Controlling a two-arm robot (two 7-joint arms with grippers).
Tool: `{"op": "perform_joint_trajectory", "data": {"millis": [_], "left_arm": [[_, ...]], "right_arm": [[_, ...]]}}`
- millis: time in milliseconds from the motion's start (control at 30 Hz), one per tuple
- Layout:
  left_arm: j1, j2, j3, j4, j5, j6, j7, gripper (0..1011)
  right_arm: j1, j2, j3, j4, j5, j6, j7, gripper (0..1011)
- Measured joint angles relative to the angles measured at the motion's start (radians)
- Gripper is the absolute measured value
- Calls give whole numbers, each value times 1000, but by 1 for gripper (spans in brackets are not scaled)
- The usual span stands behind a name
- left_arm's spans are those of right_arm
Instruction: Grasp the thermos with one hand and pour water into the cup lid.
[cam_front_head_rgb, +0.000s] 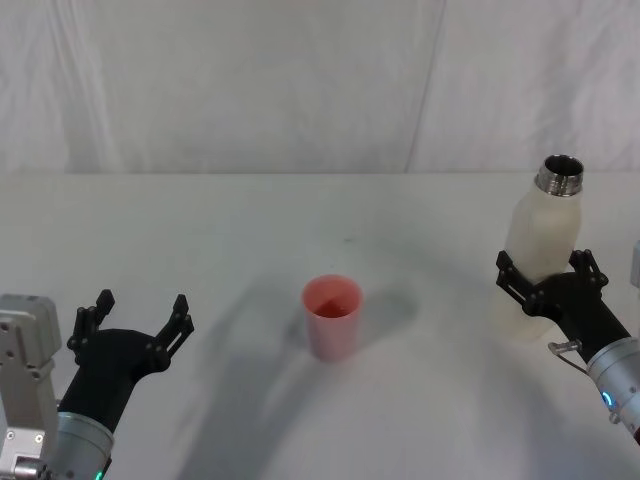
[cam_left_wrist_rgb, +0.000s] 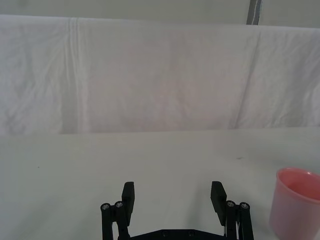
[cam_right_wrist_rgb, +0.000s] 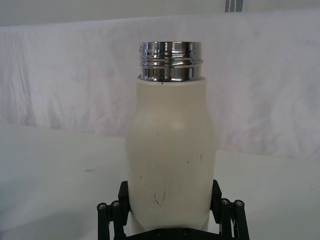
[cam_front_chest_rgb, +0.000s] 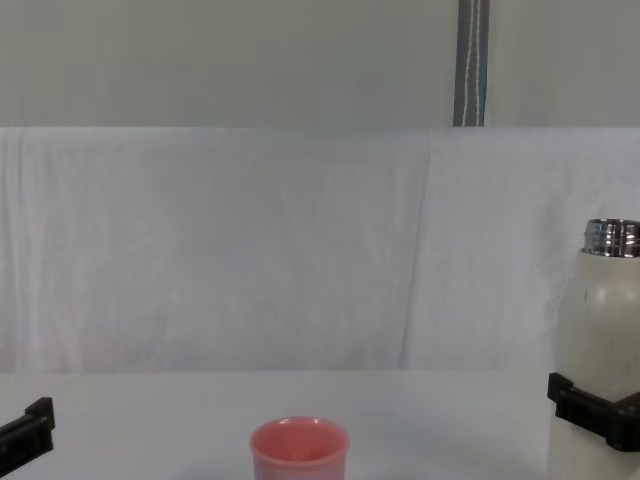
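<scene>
The left tool is held low at the left, its black fingers spread wide apart with nothing between them. The right tool is extended at the right, its fingers set on either side of the thermos at its lower body. Both wrists are angled forward over the surface.

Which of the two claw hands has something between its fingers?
The right gripper: the thermos stands between its fingers. The left gripper is open.
</scene>
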Motion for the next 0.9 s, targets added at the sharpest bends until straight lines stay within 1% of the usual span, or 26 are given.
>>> {"op": "perform_joint_trajectory", "data": {"millis": [300, 433, 900], "left_arm": [[0, 0, 0, 0, 0, 0, 0, 1001], [0, 0, 0, 0, 0, 0, 0, 1001], [0, 0, 0, 0, 0, 0, 0, 1001]], "right_arm": [[-1, 0, 0, -1, 0, 1, 0, 950], [-1, 0, 0, -1, -1, 1, 0, 1001], [-1, 0, 0, -2, 0, 2, 0, 1001]]}}
